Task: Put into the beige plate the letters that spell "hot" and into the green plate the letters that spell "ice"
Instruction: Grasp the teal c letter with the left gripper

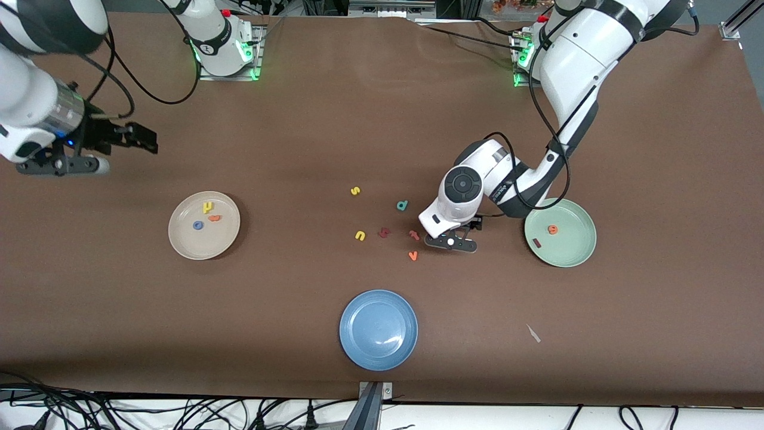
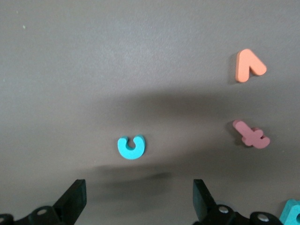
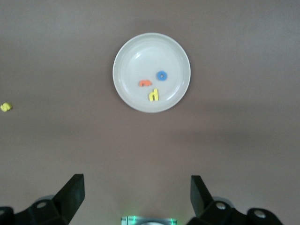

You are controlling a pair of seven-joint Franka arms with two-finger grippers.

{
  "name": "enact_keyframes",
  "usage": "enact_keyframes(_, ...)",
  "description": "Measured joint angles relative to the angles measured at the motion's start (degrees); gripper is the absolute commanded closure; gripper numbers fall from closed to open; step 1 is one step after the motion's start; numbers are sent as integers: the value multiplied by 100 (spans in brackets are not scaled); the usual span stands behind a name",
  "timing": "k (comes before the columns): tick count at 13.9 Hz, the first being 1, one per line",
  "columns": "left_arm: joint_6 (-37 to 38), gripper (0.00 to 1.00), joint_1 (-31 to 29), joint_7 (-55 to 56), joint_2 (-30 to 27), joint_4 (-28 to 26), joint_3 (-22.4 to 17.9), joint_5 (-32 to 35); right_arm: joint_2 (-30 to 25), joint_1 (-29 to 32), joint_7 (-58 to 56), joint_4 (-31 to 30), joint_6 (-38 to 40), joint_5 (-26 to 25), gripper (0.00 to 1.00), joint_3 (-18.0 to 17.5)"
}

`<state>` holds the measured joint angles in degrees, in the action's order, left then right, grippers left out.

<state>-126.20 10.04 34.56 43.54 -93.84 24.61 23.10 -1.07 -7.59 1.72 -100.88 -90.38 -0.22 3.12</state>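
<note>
We saw h, o, t in the beige plate (image 1: 182,239) and e, i in the green plate (image 1: 576,254). Our left gripper (image 2: 136,199) hung wide open and empty over the c (image 2: 131,147), mid-table. Our right gripper (image 3: 136,197) was moving, open and empty. Next: drop and pinch the c

A robotics lab: bolted arm bases (image 1: 227,57), brown-covered table (image 1: 298,131), cables (image 1: 119,412) along its edge.
</note>
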Motion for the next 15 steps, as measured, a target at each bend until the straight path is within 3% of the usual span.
enact_keyframes(2, -242, 18, 0, 0, 64, -1, -23, 28, -32, -102, 0, 219, 344, -85, 0, 92)
enact_keyframes(6, -412, 18, -9, 1, 193, 0, -80, 330, -14, -231, -2, 382, 403, -89, 0, 392)
enact_keyframes(7, -412, 22, -21, 2, 220, 0, -88, 372, -2, -232, -2, 392, 389, -81, 0, 409)
enact_keyframes(9, -434, 46, -42, 2, 261, 2, -96, 379, 61, -233, 9, 407, 368, -65, 0, 419)
enact_keyframes(11, -441, 88, -44, 3, 260, 26, -84, 379, 126, -237, 14, 431, 364, -64, 0, 419)
enact_keyframes(12, -441, 98, -46, 12, 260, 39, -84, 379, 146, -241, 18, 435, 360, -62, 0, 419)
enact_keyframes(15, -409, 100, -118, 54, 207, 73, -79, 378, 161, -295, 55, 436, 356, -60, 0, 419)
